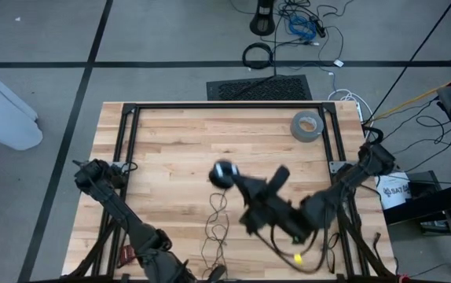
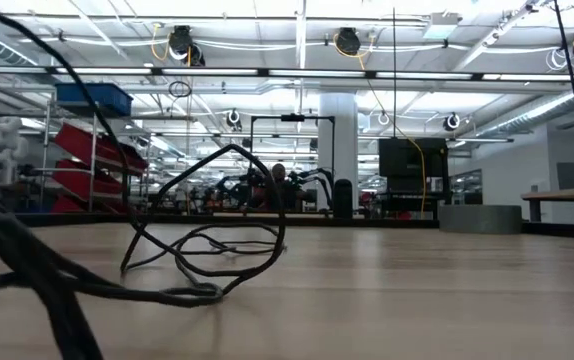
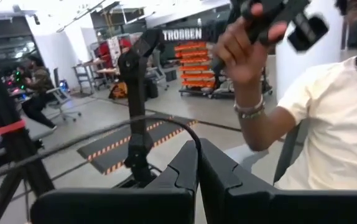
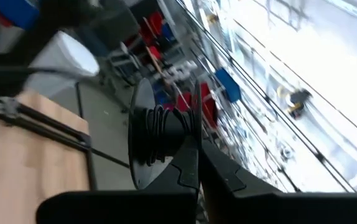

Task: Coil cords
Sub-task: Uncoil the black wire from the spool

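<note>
**Gently: thin cord lies loose at mid-table**

You have a broad table point(image 1: 170, 141) with plenty of bare wood at the back and on the left. The right arm reaches in over the middle. Its right gripper point(image 4: 197, 152) has its fingers pressed together, with a dark spool point(image 4: 157, 140) carrying wound turns just off the tips; whether the spool is pinched, you cannot tell. The left gripper point(image 3: 197, 162) waits at the near left edge, fingers closed on a thin black cord. The tape point(image 1: 307, 126) sits well clear at the far right corner.

The cord point(image 1: 218, 224) sprawls in slack loops near the front edge, some arching off the wood point(image 2: 217, 250). Judge it light, limp and springy, likely to snag. Take it at a raised loop, and mind the near edge.
</note>
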`<state>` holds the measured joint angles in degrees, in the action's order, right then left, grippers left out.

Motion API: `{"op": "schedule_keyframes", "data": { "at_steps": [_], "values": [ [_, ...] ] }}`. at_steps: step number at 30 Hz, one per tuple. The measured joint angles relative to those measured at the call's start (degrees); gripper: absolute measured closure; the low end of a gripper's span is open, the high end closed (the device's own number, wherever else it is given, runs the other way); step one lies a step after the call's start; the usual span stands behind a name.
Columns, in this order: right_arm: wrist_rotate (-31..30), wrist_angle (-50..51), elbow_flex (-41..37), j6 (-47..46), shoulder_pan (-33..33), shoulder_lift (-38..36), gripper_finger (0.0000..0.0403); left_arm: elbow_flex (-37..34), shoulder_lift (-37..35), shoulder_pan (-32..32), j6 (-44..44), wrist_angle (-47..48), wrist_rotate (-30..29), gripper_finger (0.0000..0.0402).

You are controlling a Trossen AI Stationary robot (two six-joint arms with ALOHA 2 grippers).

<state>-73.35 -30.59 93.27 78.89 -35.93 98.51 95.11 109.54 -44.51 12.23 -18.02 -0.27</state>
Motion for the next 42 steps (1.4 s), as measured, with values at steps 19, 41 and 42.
{"op": "schedule_keyframes", "data": {
  "at_steps": [19, 41, 42],
  "values": [
    [-1.2, -0.3, 0.1, -8.6, 6.1, -9.2, 0.0403, 0.0, -0.2, 3.3, 2.1, 10.2, -23.0, 0.0392],
    [2.6, 17.4, 0.0, -35.1, -17.4, -8.4, 0.0403, 0.0, -1.4, 7.8, -5.8, 37.9, -50.5, 0.0392],
    [3.2, 17.0, 0.0, -35.0, -17.9, -8.4, 0.0403, 0.0, -1.4, 8.4, -7.1, 39.6, -48.7, 0.0392]
  ]
}}
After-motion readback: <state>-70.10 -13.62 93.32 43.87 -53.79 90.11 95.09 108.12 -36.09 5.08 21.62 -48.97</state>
